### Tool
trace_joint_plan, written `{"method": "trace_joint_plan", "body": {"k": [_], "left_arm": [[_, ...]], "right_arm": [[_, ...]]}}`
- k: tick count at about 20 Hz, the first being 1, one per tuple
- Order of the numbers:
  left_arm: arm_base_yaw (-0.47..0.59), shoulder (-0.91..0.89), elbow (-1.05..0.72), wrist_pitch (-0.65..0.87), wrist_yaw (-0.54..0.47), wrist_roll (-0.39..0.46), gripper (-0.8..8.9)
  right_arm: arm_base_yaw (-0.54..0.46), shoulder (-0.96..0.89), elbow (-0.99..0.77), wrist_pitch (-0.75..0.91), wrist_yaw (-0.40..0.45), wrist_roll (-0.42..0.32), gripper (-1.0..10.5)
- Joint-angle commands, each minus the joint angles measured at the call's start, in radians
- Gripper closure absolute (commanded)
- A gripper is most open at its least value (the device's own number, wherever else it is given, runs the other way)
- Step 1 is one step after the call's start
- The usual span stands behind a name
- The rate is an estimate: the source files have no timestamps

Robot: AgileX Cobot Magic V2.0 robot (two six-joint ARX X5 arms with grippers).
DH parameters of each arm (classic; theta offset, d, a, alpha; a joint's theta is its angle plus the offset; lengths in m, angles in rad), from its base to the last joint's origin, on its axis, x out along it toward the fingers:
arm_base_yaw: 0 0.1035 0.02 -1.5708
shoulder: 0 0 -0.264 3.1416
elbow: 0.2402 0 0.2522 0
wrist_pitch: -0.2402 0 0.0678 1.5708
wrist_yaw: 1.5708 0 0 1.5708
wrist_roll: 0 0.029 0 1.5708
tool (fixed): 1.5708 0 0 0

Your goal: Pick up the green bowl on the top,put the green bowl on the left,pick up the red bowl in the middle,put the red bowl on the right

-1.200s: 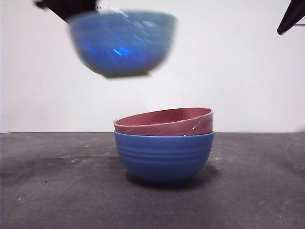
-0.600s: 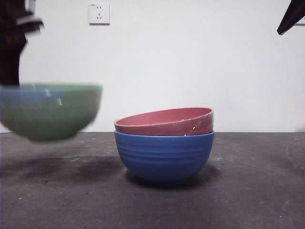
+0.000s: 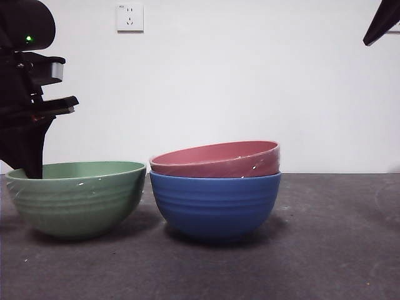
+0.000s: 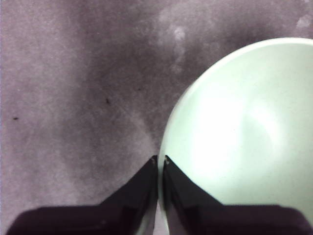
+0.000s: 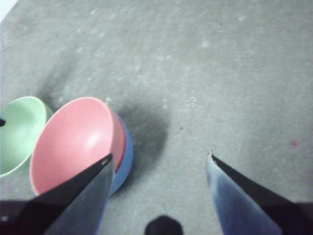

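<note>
The green bowl (image 3: pixel 78 197) stands on the dark table at the left, just beside the stack. My left gripper (image 3: pixel 28 165) is shut on the green bowl's rim at its left side; in the left wrist view the jaws (image 4: pixel 160 161) pinch the pale rim of the green bowl (image 4: pixel 239 132). The red bowl (image 3: pixel 215 159) lies tilted inside the blue bowl (image 3: pixel 215 203) in the middle. My right gripper (image 5: pixel 159 159) is open, high above the table, with the red bowl (image 5: pixel 73 142) below it to one side; it shows as a black tip (image 3: pixel 380 22) in the front view.
A white wall with a socket (image 3: pixel 130 17) stands behind the table. Bare dark table (image 3: pixel 337 237) lies to the right of the stack. The right wrist view also shows the green bowl (image 5: pixel 19 129) beside the stack.
The left gripper has carried the green bowl down and to the left, from high above the stack onto the table. The red and blue bowls have not moved.
</note>
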Motion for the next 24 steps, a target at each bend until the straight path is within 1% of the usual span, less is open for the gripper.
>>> {"method": "trace_joint_plan", "body": {"k": [1,2,5,9,11,12,15,16,19,20,22,24], "left_arm": [[0.002,0.007,-0.006,0.003,-0.002,-0.003,4.83],[0.002,0.005,-0.005,0.005,-0.002,-0.003,4.27],[0.002,-0.04,-0.005,0.006,0.0,-0.004,4.31],[0.002,-0.229,-0.005,0.004,0.002,-0.019,4.31],[0.002,-0.345,-0.005,0.003,0.006,-0.047,4.31],[-0.001,-0.401,-0.005,0.003,0.012,-0.069,4.31],[-0.002,-0.55,-0.005,0.002,0.089,-0.101,4.32],[-0.002,-0.584,-0.005,0.002,0.089,-0.114,4.32],[-0.002,-0.663,-0.005,-0.006,0.088,-0.116,4.36],[-0.002,-0.676,-0.005,-0.011,0.088,-0.116,4.36],[-0.002,-0.684,-0.005,-0.023,0.087,-0.116,4.36],[-0.002,-0.684,-0.005,-0.04,0.087,-0.115,4.36]], "right_arm": [[0.019,0.014,0.003,0.02,-0.033,0.006,6.3],[0.031,0.027,0.004,0.032,-0.053,0.006,6.2],[0.076,0.102,0.039,0.034,-0.078,0.006,6.2],[0.184,0.277,0.186,-0.037,-0.068,-0.044,6.3],[0.237,0.39,0.281,-0.096,-0.057,-0.067,6.3],[0.269,0.446,0.324,-0.125,-0.019,-0.075,6.3],[0.359,0.594,0.413,-0.172,0.141,-0.109,6.3],[0.375,0.631,0.425,-0.171,0.172,-0.111,6.3],[0.405,0.731,0.433,-0.163,0.3,-0.118,6.4],[0.404,0.756,0.433,-0.159,0.306,-0.122,6.5],[0.402,0.797,0.433,-0.139,0.307,-0.13,7.3],[0.401,0.821,0.433,-0.123,0.306,-0.134,7.4]]}}
